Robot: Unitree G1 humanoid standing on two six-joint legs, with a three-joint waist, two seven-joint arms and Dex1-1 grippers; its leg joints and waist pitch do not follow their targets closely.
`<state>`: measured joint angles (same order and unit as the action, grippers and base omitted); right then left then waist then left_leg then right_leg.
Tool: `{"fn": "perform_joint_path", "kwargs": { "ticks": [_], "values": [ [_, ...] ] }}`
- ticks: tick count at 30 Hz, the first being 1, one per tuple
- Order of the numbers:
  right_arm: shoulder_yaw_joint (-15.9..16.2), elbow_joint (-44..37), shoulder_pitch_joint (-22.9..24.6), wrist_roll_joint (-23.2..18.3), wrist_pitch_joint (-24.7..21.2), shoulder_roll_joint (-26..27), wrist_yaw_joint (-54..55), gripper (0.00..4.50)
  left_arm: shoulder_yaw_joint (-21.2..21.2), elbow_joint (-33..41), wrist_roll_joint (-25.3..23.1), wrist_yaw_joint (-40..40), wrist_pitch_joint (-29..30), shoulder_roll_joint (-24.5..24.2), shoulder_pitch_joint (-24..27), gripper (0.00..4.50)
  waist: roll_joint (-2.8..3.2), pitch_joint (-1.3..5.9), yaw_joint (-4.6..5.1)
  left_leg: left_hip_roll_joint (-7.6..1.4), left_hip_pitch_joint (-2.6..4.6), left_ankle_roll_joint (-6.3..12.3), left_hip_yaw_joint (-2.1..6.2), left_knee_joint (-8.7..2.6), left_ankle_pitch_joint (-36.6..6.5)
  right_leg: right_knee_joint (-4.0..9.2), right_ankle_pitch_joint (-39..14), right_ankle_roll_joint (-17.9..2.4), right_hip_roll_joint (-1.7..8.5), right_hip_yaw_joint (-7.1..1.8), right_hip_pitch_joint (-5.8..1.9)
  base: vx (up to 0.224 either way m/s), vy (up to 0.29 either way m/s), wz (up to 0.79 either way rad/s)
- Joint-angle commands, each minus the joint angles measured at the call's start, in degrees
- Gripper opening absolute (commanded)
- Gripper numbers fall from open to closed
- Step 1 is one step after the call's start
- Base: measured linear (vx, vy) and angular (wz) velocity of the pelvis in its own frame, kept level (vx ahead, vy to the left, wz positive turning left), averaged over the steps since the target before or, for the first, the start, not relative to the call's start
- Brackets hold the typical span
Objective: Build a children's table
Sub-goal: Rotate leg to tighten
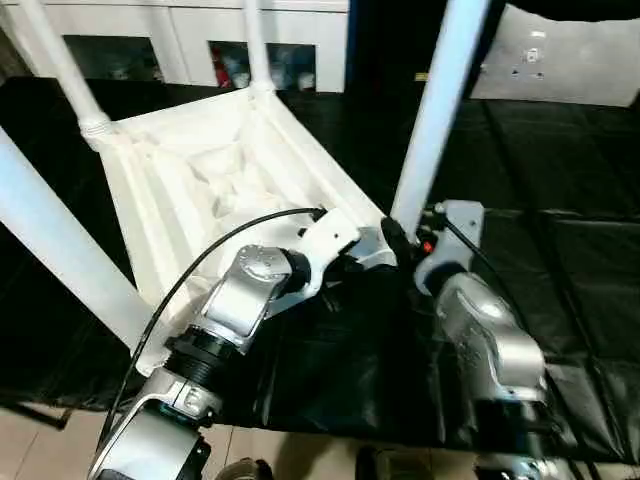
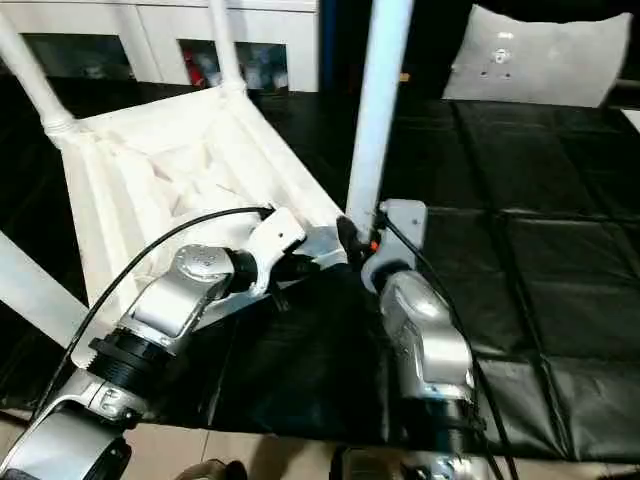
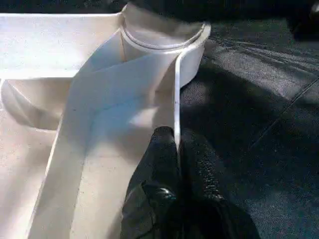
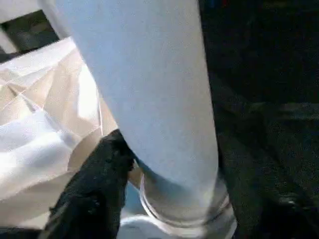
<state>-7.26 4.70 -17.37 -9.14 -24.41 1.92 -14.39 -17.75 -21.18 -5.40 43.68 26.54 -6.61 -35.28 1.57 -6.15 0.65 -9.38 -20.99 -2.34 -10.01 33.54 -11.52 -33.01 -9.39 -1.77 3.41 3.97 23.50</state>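
- The worktop is covered in a black quilted sheet, with white cabinets behind it at 12 o'clock.
- The children's table lies upside down on the worktop, ribbed underside up, spreading from the centre toward 10 o'clock.
- Four white legs stand up out of its corner sockets: the near-right leg rises at about 1 o'clock from the centre, the near-left leg crosses at 9 o'clock, the far-left leg sits at 11 o'clock and the far-right leg at 12 o'clock.
- The right tool sits at the base of the near-right leg, its black fingers spread on either side of the leg just above the socket collar.
- The left tool is pressed together on the thin white edge wall of the tabletop, just beside the near-right corner socket.
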Motion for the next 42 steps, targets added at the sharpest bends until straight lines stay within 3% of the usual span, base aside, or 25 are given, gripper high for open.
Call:
{"fn": "perform_joint_path", "kwargs": {
  "ticks": [1,2,4,6,7,9,11,14,15,23,31,33,37,38,41,42],
  "values": [
    [2.05,2.1,2.13,-0.04,-1.56,-0.49,-2.4,3.24,-1.55,2.75,2.02,2.66,-3.0,0.83,0.16,0.0,-0.21,3.21,-0.22,-3.37,0.13,5.13,1.39,-4.11,-8.13,4.31,-14.8,-11.21,5.0,-3.31,-2.99,0.0,0.0,0.0],
    [2.04,2.08,2.18,-0.03,-1.5,-0.63,-2.52,3.29,-1.55,2.75,2.02,2.72,-3.06,0.78,0.18,0.0,-0.23,3.25,-0.34,-3.3,0.08,5.65,1.31,-4.05,-7.14,4.17,-13.43,-11.67,5.0,-3.28,-3.08,0.0,0.0,0.0],
    [1.15,0.81,4.25,-0.44,1.39,-7.04,-8.69,3.37,-1.52,2.98,2.1,5.26,-4.81,-1.82,0.95,0.0,-0.22,3.45,-0.63,-3.26,-0.06,6.3,1.29,-3.89,-6.11,3.95,-11.41,-12.06,5.01,-3.24,-3.38,0.0,0.0,0.0],
    [0.77,0.49,4.65,-0.96,2.1,-8.64,-10.46,3.61,-1.48,3.17,2.17,5.81,-4.67,-2.45,1.14,0.0,-0.25,3.54,-0.95,-3.36,-0.07,7.35,1.19,-3.76,-4.9,3.68,-8.91,-12.83,5.04,-3.31,-3.54,0.0,0.0,0.0],
    [-0.42,0.23,4.97,-2.34,3.78,-12.83,-15.11,3.68,-1.88,3.11,2.13,7.59,-5.47,-4.13,1.28,0.0,-0.85,3.91,-0.96,-3.3,-0.21,8.41,1.06,-3.55,-3.76,3.42,-6.76,-13.56,5.03,-3.3,-3.74,0.0,0.0,0.0],
    [-0.92,0.17,5.11,-3.11,4.61,-14.85,-17.49,3.8,-2.13,2.91,2.1,8.36,-6.18,-4.86,1.25,0.0,-0.67,3.9,-1.18,-3.3,-0.37,9.72,1.13,-3.37,-2.37,3.15,-5.44,-14.24,5.03,-3.2,-3.76,0.0,0.0,0.0],
    [-1.4,-0.03,5.6,-4.16,5.57,-18.04,-22.05,4.05,-2.13,3.06,2.23,9.5,-6.62,-5.82,1.37,0.0,-0.68,3.73,-1.27,-3.4,-0.3,10.2,1.08,-3.35,-3.32,3.55,-8.18,-14.1,5.11,-3.02,-3.63,0.0,0.0,0.0],
    [0.32,-0.55,7.16,-4.29,6.76,-23.71,-29.96,4.13,-2.21,3.25,2.56,11.44,-7.19,-7.14,1.55,0.0,-0.66,3.69,-1.58,-3.44,-0.05,9.45,1.01,-3.34,-5.46,4.02,-13.08,-12.96,4.96,-2.99,-3.57,0.0,0.0,0.0],
    [1.29,-0.81,8.14,-5.22,8.08,-26.52,-34.61,4.37,-2.51,2.91,2.76,12.72,-8.22,-7.88,1.57,0.0,-0.73,3.71,-1.58,-3.46,-0.15,9.39,1.03,-3.37,-5.42,3.99,-13.22,-12.88,4.97,-3.02,-3.58,0.0,0.0,0.0],
    [1.37,-0.83,7.56,-8.64,10.32,-30.36,-42.0,4.46,-3.29,2.37,4.04,17.69,-11.45,-10.32,1.63,0.0,-0.62,4.27,-1.97,-3.6,-0.07,10.01,1.18,-3.13,-4.45,3.81,-12.86,-13.01,4.94,-2.81,-3.47,0.0,0.0,0.0],
    [5.3,-0.62,5.85,-9.59,9.12,-32.65,-49.26,4.46,-5.87,5.3,5.75,26.44,-16.71,-14.21,4.09,0.0,-0.4,4.95,-3.48,-4.03,0.3,11.04,1.14,-2.77,-0.86,2.54,-6.72,-15.38,5.0,-2.89,-3.52,0.0,0.0,0.0],
    [6.72,-1.24,5.75,-11.07,7.79,-33.17,-52.4,4.19,-6.32,5.71,5.91,27.62,-17.22,-14.9,4.42,0.0,-0.29,4.94,-3.76,-4.15,0.29,11.23,1.05,-2.73,-1.13,2.5,-6.64,-15.6,5.0,-2.86,-3.52,0.0,0.0,0.0],
    [8.8,1.34,3.23,-11.09,7.97,-33.85,-56.41,3.99,-7.11,6.29,6.44,31.14,-18.73,-16.61,4.52,0.0,-0.34,4.82,-4.22,-4.12,0.31,9.72,1.05,-2.77,-3.08,2.72,-9.42,-15.21,5.11,-2.83,-3.38,0.0,0.0,0.0],
    [8.92,1.69,2.94,-11.06,7.99,-33.88,-56.64,3.7,-7.17,6.37,6.46,31.46,-18.87,-16.76,4.54,0.0,-0.42,4.8,-4.04,-4.03,0.17,8.95,1.05,-2.83,-3.77,2.85,-10.9,-14.69,5.15,-2.88,-3.53,0.0,0.0,0.0],
    [9.44,3.57,1.4,-10.93,8.08,-33.99,-57.77,3.65,-7.43,6.64,6.48,32.74,-19.5,-17.44,4.59,0.0,-0.41,4.64,-4.02,-3.96,0.46,7.29,0.92,-2.88,-5.98,3.26,-14.5,-13.75,5.08,-2.97,-3.36,0.0,0.0,0.0],
    [9.77,4.6,0.48,-10.97,7.94,-34.06,-58.59,3.45,-7.62,6.74,6.48,33.28,-19.75,-17.82,4.58,0.0,-0.62,4.71,-4.01,-3.9,0.43,6.99,0.94,-2.87,-5.86,3.18,-14.66,-13.52,5.11,-2.99,-3.44,0.0,0.0,0.0]
  ]
}}
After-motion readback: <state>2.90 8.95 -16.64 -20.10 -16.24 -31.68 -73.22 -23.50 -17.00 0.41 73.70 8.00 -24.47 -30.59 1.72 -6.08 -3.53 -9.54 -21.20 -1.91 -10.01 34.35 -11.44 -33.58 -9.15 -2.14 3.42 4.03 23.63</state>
